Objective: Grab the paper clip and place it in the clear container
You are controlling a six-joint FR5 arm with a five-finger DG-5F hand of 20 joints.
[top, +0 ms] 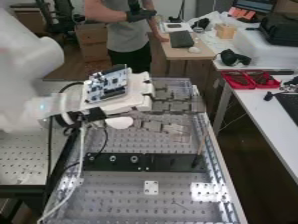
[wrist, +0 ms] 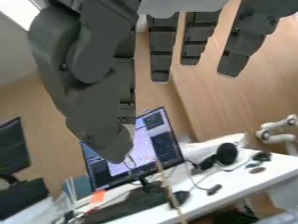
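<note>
From my station, high view: hand (top: 136, 95) out over the bench (top: 126, 197) toward its far end, reaching in from the left edge; fingers (top: 174, 106) straight and spread, pointing toward the right edge; wrist view agrees, fingers (wrist: 162, 47) apart, thumb (wrist: 100, 112) well apart from them; I see nothing pinched.

Paper clip: too small for me to place with certainty; a thin dark mark (top: 179, 204) lies toward the near edge, long axis slanting toward the near right corner, well apart from the fingers; cannot tell whether that is the clip, nor which end leads.

See-through boxy outline (top: 187, 84) by the fingers at the far end, perhaps the clear container; I can't be sure.

Any print on the circuit board (top: 106, 84) atop the hand is too small to read; black bar (top: 169, 162) crosses the bench; thin stick (top: 201, 144) rises at a tilt from its right end, near the right edge; small white plate (top: 151, 187) on the near side of the bar.
</note>
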